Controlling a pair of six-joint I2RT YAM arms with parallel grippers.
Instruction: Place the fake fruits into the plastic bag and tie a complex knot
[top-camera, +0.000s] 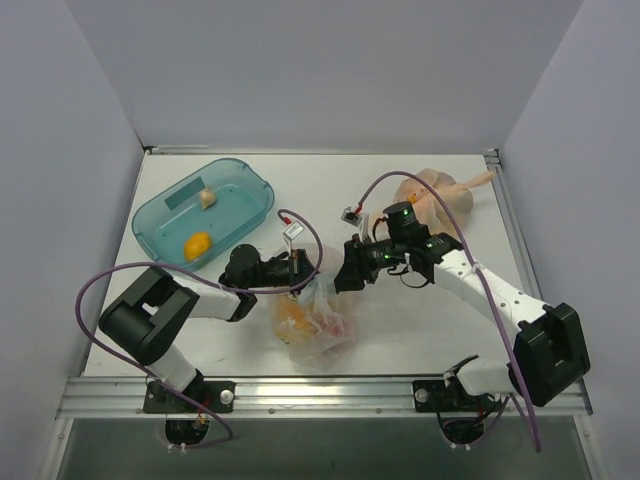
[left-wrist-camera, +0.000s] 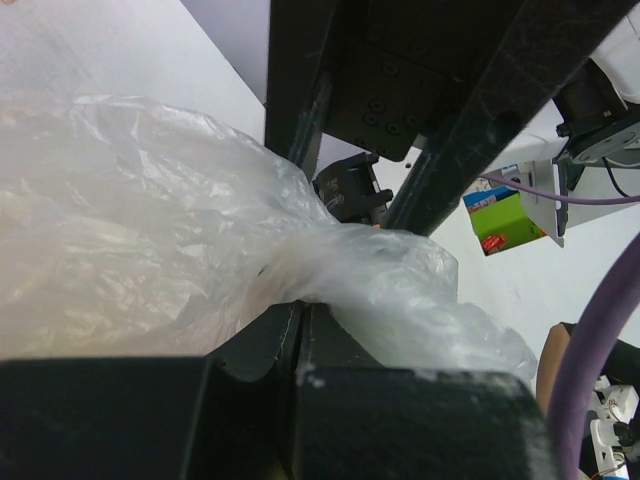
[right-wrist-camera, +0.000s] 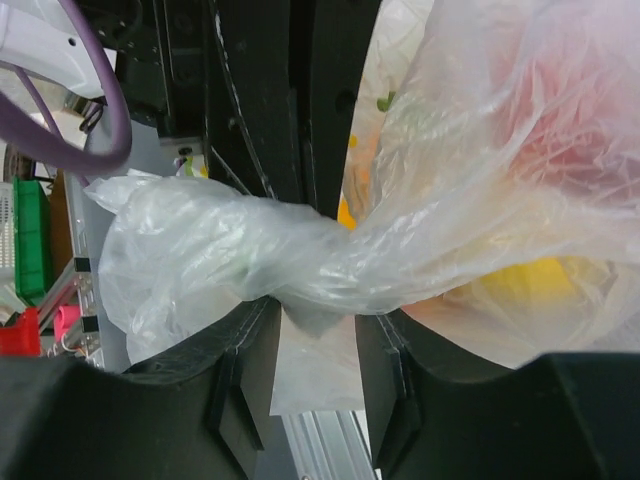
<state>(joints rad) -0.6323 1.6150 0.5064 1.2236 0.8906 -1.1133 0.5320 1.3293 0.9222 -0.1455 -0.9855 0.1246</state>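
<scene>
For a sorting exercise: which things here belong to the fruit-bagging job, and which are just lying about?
Job: clear plastic bag; toy fruits inside it; orange toy fruit in the teal tray.
Lying about: peach-orange tied bag.

The plastic bag (top-camera: 312, 328) lies on the table (top-camera: 400, 330) at the near middle, with fake fruits (top-camera: 292, 318) inside it. Its neck reaches back between my left gripper (top-camera: 300, 268) and my right gripper (top-camera: 345, 278). Far left sits a tray (top-camera: 150, 225), holding what seem to be two loose fruits (top-camera: 197, 244). A second tied bag (top-camera: 435, 190) lies far right, behind my right arm.
</scene>
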